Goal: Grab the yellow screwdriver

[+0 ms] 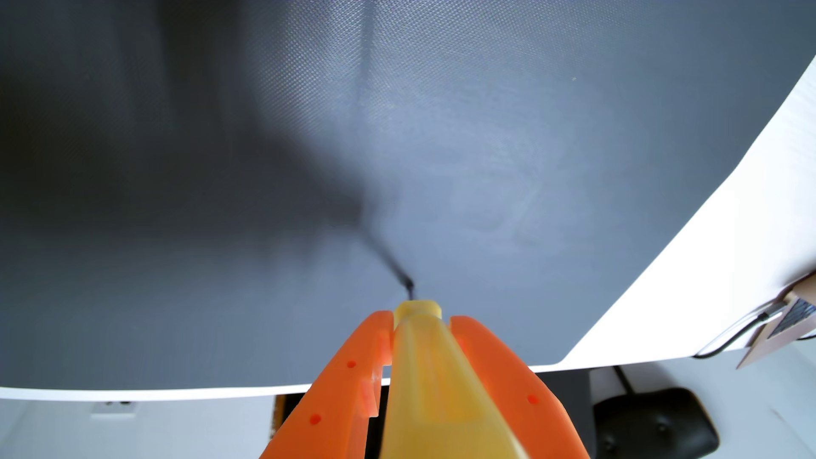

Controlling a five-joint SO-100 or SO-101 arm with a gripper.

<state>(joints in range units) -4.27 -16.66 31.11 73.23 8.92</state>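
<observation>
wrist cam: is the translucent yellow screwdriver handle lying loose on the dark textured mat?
No: the orange gripper has both fingers closed against the yellow screwdriver's handle, holding it above the dark mat.

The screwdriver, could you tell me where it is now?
In the wrist view, the screwdriver sits bottom centre, clamped between the orange claw fingers above the grey mat.

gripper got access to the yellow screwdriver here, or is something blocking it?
Looks like yes: nothing blocks it. In the wrist view the yellow screwdriver handle already sits between the orange fingers of the gripper, which appear closed against it on both sides. Its dark shaft points out over the grey mat.
</observation>
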